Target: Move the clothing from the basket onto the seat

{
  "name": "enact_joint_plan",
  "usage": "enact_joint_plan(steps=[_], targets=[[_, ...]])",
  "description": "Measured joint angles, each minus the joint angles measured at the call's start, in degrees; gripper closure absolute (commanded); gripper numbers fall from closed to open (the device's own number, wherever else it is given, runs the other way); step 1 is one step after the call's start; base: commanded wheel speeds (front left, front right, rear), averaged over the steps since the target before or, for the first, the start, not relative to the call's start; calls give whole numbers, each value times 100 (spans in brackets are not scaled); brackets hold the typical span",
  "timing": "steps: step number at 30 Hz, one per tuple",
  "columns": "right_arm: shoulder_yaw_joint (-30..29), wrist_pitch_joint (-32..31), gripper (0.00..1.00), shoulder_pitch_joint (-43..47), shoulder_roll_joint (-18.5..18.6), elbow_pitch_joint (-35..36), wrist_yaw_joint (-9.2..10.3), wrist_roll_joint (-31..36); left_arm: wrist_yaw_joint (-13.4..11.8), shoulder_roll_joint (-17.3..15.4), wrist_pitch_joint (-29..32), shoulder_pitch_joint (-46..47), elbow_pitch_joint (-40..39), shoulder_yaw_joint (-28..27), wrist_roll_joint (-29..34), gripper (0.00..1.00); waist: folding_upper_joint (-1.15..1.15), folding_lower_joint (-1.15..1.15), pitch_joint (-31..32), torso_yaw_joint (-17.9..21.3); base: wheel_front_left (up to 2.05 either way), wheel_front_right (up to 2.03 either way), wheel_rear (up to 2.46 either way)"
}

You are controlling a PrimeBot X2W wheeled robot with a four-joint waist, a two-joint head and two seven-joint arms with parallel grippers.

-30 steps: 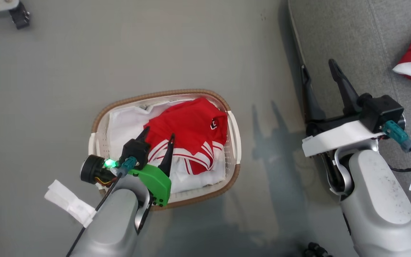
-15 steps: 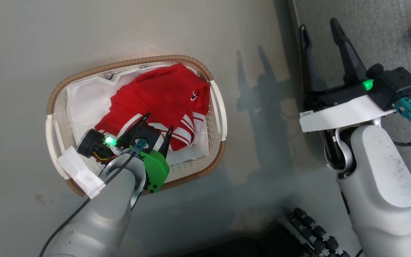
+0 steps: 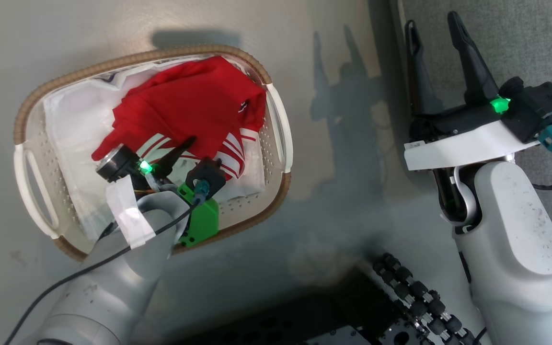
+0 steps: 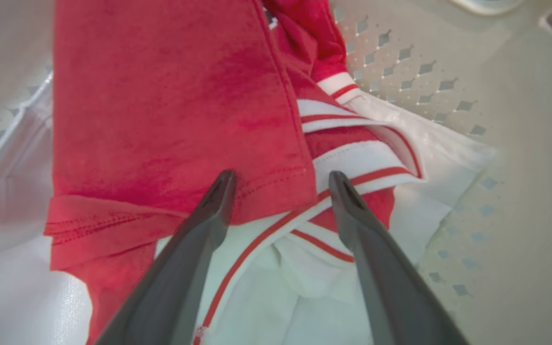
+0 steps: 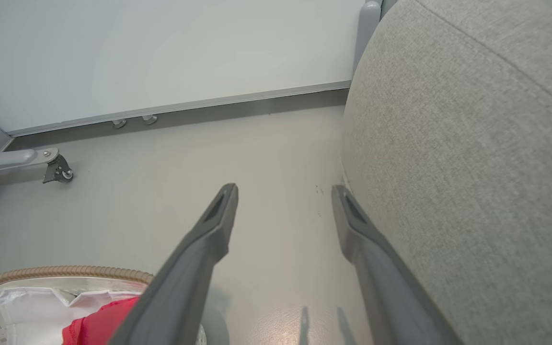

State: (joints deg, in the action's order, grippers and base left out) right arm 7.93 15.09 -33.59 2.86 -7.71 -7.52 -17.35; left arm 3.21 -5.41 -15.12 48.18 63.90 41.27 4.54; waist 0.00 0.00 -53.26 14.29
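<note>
Head view: white liner (image 3: 72, 124) beneath clothing (image 3: 189, 100) in basket (image 3: 245, 211)

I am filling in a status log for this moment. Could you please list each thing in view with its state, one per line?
clothing: crumpled, lying in the basket, not gripped
basket: upright on the floor, holding clothing and liner
liner: spread under the clothing
left hand: open, inside the basket, tips over the clothing's hem
right hand: open, empty, beside the seat's edge
seat: this clothing not yet on it
</note>
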Motion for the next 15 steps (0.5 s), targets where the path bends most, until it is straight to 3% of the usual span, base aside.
enact_joint_plan(steps=[15], targets=[[93, 0, 0, -97, -1, 57, 0, -55, -414, -78, -1, 718, 779, 276, 188, 0, 0, 0, -361, 103, 0, 0, 0]])
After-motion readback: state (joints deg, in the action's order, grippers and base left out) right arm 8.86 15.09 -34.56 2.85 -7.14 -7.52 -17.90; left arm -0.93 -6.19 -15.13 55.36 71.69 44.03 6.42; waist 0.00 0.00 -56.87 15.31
